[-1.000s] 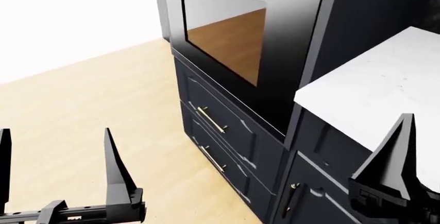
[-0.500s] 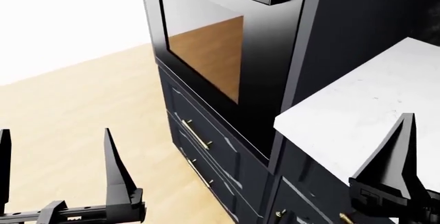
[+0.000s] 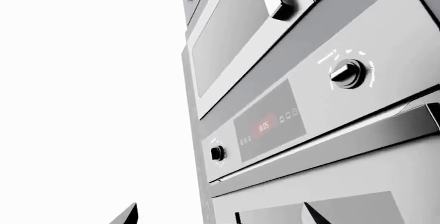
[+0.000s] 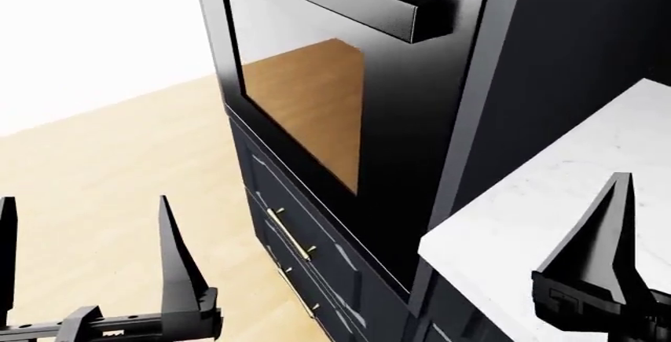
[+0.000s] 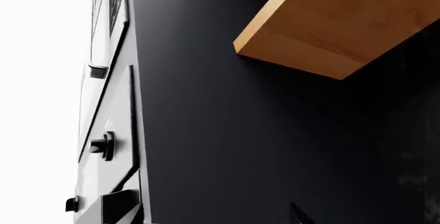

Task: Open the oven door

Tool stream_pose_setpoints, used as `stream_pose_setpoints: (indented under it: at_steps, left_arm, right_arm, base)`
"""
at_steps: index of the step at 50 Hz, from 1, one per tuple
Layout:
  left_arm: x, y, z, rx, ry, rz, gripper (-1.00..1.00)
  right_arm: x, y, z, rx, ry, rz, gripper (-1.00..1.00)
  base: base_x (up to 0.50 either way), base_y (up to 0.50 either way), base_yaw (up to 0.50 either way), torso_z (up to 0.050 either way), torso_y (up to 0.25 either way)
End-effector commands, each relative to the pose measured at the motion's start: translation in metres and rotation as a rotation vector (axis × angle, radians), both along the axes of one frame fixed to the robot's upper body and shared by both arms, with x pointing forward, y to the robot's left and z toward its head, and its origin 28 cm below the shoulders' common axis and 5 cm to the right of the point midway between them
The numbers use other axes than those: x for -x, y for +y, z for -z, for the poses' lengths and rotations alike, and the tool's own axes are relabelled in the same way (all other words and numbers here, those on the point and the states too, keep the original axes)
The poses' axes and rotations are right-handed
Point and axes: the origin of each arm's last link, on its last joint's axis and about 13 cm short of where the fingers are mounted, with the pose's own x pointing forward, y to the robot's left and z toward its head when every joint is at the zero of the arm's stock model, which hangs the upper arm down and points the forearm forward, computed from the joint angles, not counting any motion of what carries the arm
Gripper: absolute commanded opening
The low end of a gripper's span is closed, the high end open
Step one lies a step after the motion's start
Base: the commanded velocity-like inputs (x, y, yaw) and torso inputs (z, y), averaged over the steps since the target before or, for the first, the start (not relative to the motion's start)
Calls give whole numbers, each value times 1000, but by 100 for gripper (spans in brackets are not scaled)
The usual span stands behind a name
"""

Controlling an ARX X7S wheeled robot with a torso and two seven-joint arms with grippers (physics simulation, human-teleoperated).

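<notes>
Nearest to me, my left gripper sits low at the left of the head view, its two fingers standing wide apart with nothing between them; the outer finger is cut by the picture edge. My right gripper is at the lower right corner, and only one finger shows clearly there, so I cannot tell how far it is open; it holds nothing that I can see. In each wrist view only the dark tips of the fingers come into the picture. Under the right gripper lies the white counter, with its corner pointing toward the oven. Between my left gripper and the cabinets there is open wooden floor, with free room to move. Further on, the dark drawers with slim brass handles stand below the oven. Above them is the oven door, shut flat, well apart from both grippers; its glass reflects the floor. The thick bar handle runs along its top edge and is partly cut off. In the left wrist view the control panel with its knobs sits above this bar.
</notes>
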Motion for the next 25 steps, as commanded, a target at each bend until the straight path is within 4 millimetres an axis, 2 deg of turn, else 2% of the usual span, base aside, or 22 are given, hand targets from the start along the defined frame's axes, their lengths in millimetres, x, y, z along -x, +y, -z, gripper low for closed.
stream_pose_setpoints:
  at_steps: [1, 5, 25]
  left_arm:
    - [-1, 0, 0, 0, 1, -2, 100]
    - [-1, 0, 0, 0, 1, -1, 100]
    - [1, 0, -1, -14, -2, -2, 100]
  right_arm:
    - [0, 0, 0, -4, 2, 2, 100]
    - [1, 0, 0, -12, 3, 6, 100]
    - [2, 0, -1, -17, -4, 3, 100]
  base:
    - [249, 91, 0, 0, 0]
    - [242, 82, 0, 0, 0]
    - [0, 0, 0, 0, 0]
